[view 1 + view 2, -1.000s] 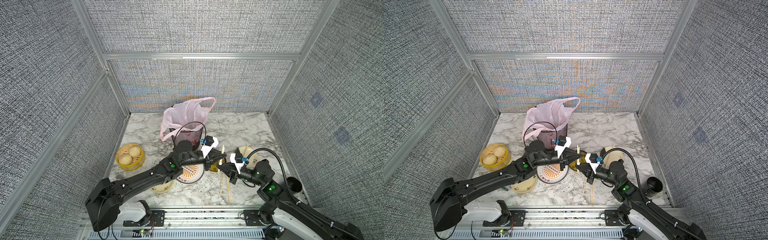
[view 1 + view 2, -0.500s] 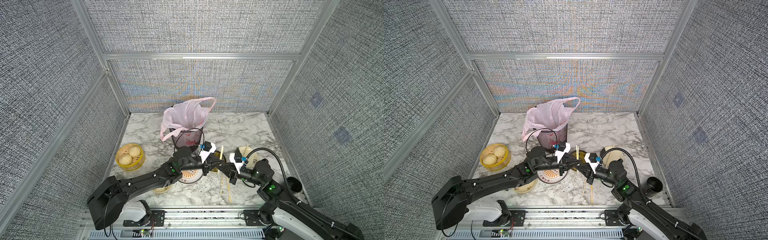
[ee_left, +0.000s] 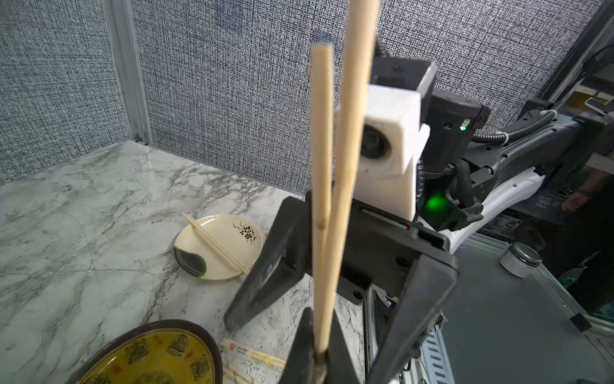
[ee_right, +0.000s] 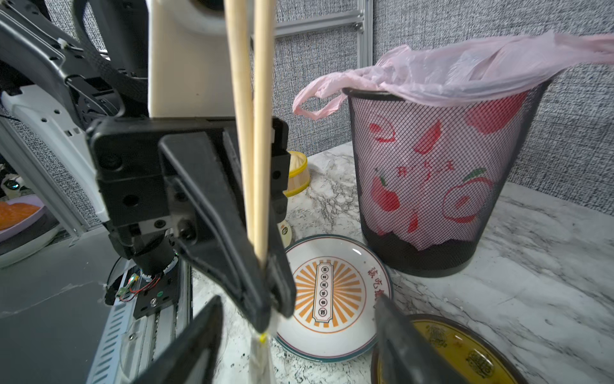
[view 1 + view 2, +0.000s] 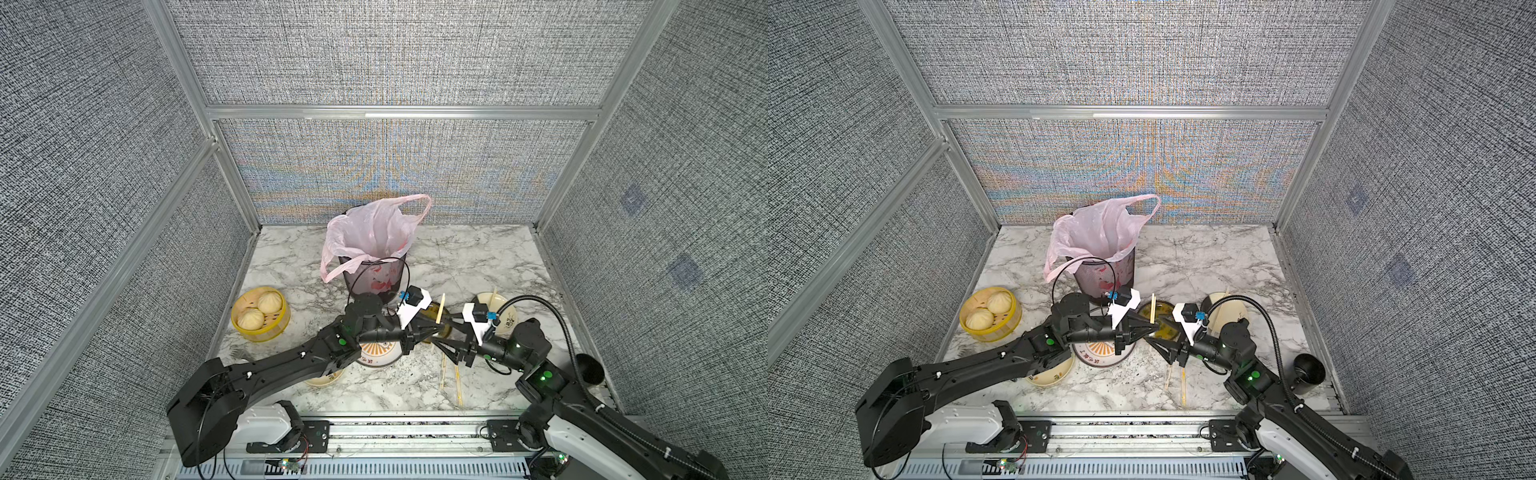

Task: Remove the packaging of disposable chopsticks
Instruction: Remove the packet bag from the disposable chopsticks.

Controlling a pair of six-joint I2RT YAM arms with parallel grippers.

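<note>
Clamping nearly bared disposable chopsticks [image 3: 320, 166] in left gripper [image 5: 435, 331], splaying right gripper [image 4: 297, 301] at three o'clock; leaving packaging [image 3: 252, 354] on pairs at six.

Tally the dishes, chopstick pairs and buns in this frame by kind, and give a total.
Dishes: 4
Chopstick pairs: 4
Buns: 2
Total: 10
</note>
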